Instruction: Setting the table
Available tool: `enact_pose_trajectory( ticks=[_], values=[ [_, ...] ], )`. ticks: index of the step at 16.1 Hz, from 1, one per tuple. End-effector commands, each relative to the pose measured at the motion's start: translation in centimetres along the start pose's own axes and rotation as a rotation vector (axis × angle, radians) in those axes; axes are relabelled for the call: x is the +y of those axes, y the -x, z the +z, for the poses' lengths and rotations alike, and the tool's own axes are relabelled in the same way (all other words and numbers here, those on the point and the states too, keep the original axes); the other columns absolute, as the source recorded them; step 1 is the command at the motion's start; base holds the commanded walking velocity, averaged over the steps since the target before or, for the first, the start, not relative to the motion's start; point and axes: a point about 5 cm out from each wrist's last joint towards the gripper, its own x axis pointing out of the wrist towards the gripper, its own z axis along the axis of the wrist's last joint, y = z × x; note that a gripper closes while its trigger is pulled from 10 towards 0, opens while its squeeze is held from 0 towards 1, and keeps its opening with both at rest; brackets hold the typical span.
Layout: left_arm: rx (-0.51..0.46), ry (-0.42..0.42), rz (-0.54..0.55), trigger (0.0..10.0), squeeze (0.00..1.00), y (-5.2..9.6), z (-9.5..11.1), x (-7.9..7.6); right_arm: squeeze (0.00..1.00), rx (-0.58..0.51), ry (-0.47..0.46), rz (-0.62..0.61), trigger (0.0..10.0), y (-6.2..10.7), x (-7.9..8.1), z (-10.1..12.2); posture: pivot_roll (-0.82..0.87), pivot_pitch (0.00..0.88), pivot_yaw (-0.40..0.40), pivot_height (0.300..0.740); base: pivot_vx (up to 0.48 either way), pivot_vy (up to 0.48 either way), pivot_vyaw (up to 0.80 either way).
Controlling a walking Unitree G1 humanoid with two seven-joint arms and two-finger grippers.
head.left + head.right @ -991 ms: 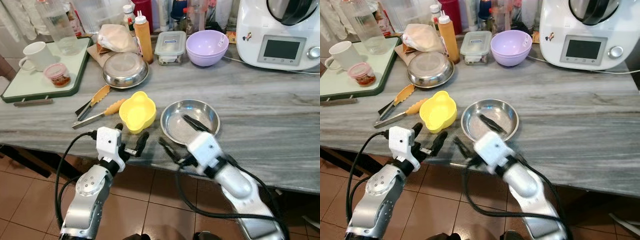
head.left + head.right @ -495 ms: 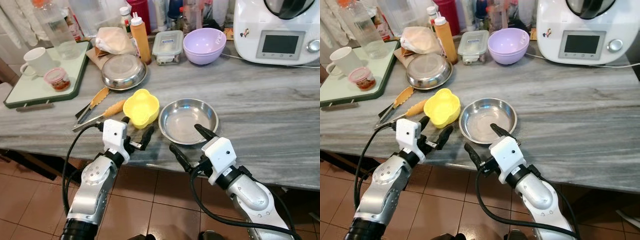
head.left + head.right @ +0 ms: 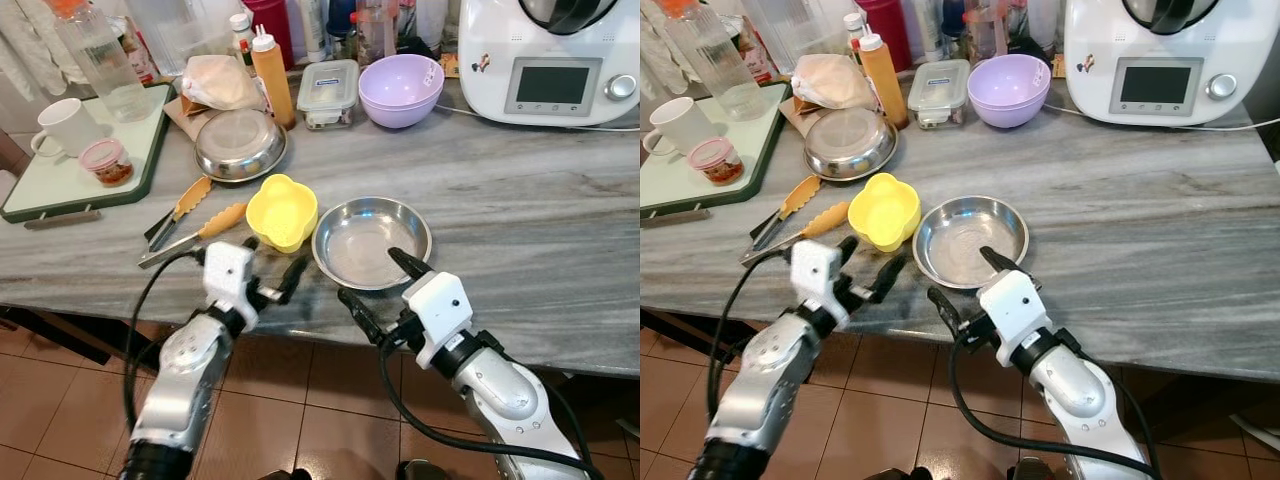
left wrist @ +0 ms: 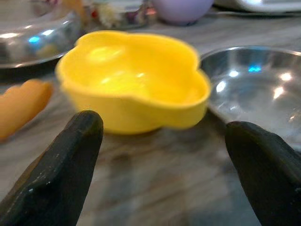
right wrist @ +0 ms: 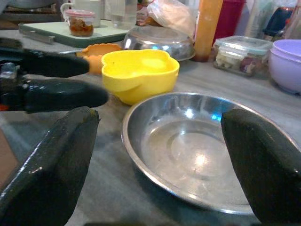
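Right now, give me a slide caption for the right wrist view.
Open right gripper faces an empty steel plate on the marble counter, yellow bowl just beyond.

1. The two head cameras are looking forward and steeply down from above the near edge of the grey marble tabletop (image 3: pixel 520 200), taking in its whole depth.
2. The right eye is sitting slightly to the side, so everything is appearing shifted toward 9 o'clock compared with the left eye.
3. The left wrist camera is looking low along the tabletop, very near the yellow bowl (image 4: pixel 134 80), which is sitting just beyond the tips of its two black fingers (image 4: pixel 56 174).
4. The right wrist camera is likewise skimming low, facing the steel dish (image 5: pixel 197 146) close up.
5. Both wrist views are sharing the yellow bowl and steel dish, side by side at the head views' centre.
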Motion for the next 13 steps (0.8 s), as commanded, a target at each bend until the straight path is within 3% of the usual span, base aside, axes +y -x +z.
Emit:
enact_pose_trajectory(
  ticks=[1,4,7,13],
  values=[
    [-0.015,-0.030,0.055,10.0,0.00,1.2,0.4,1.2,1.00,-0.022,-0.004,-0.002,10.0,-0.4,0.0,0.4,-0.18,0.153,0.163,0.740,0.000,0.000,0.00],
    [-0.040,-0.030,0.112,10.0,0.00,3.3,1.0,1.6,1.00,-0.024,-0.009,-0.020,10.0,-0.6,-0.5,0.3,-0.16,0.152,0.152,0.740,0.000,0.000,0.00],
    [-0.054,-0.032,0.162,10.0,0.00,5.8,1.5,1.1,1.00,-0.025,-0.007,-0.027,10.0,-0.7,-0.7,0.2,-0.13,0.147,0.141,0.740,0.000,0.000,0.00],
    [-0.004,0.000,0.289,10.0,0.00,9.7,0.6,0.1,1.00,-0.012,-0.003,-0.121,10.0,0.3,-1.8,-0.4,-0.11,0.152,0.123,0.740,0.000,0.000,0.00]
  ],
)
